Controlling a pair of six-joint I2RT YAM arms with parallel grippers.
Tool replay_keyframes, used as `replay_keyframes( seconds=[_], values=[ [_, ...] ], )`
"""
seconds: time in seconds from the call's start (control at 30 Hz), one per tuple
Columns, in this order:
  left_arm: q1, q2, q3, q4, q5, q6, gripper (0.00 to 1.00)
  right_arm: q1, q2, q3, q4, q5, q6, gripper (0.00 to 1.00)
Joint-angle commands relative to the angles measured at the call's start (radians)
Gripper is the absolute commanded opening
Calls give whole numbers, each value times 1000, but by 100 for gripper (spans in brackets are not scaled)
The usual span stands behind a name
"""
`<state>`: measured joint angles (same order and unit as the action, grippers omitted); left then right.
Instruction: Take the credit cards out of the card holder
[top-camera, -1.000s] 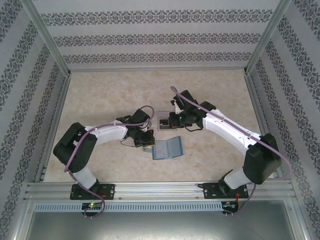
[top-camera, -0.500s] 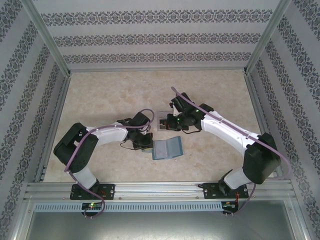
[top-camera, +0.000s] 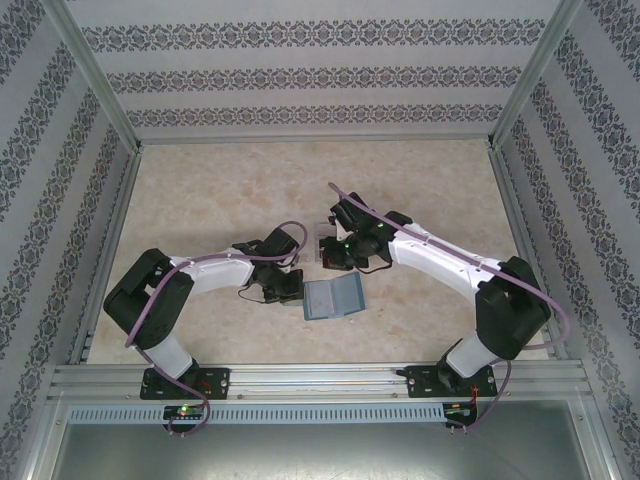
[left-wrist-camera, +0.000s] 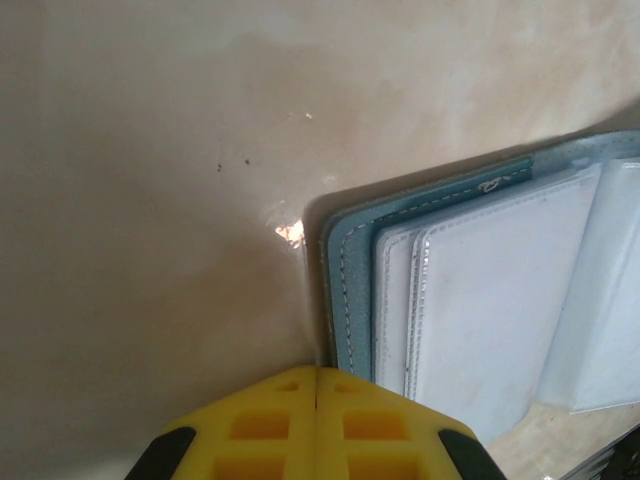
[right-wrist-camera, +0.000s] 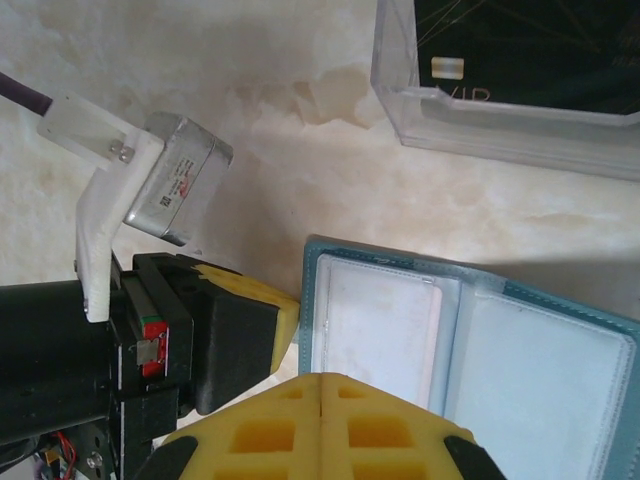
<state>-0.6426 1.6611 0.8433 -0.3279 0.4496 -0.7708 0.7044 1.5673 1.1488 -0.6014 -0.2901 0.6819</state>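
Left claw (left-wrist-camera: 317, 375): shut all the way, yellow fingers (left-wrist-camera: 285, 392) pressed flat against each other, gripping nothing. Sits low over the pale marbled worktop (left-wrist-camera: 150, 200), tip right at the left edge of the card holder (left-wrist-camera: 470, 310), touching it or very nearly so; cannot tell which. Carries a small silver camera box (right-wrist-camera: 175, 185) on a white bracket above its black body. Right claw (right-wrist-camera: 320, 385): likewise fully closed, pads together, empty. Hangs above the far edge of the holder's left half, just beside the left claw's tip. Then the card holder itself: spread open like a book on the worktop, teal cover underneath, stitched border showing around pale, glossy pockets facing up. Lies just right of the left claw and just nearer the arms' bases than the right claw in the overhead view. Beyond its far edge, across a strip of bare worktop: a clear plastic tray (right-wrist-camera: 470, 140), not touching the holder. Inside the tray, lying flat: a dark credit card (right-wrist-camera: 540, 50) with a small pale patch and the letters VIP near one corner. Any further cards beneath it: impossible to tell. From overhead, tray partly covered by the right arm's wrist. Farther out, both arms bent inward from the near edge, patterned walls on three sides.
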Motion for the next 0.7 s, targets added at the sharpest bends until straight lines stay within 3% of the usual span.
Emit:
replay_keyframes(
  seconds=[0.0,0.13,0.37,0.67],
  values=[
    [-17,-13,-24,-22,-22,6,0,21,28,-9,-17,-5,25,0],
    [-18,-9,-21,-19,-20,9,0,41,56,-11,-3,-6,47,0],
    [-17,-10,-32,0,-14,7,0,70,89,-59,103,-56,106,11],
    [-17,-21,-64,44,9,-14,0,99,139,-123,203,-88,166,16]
  ],
)
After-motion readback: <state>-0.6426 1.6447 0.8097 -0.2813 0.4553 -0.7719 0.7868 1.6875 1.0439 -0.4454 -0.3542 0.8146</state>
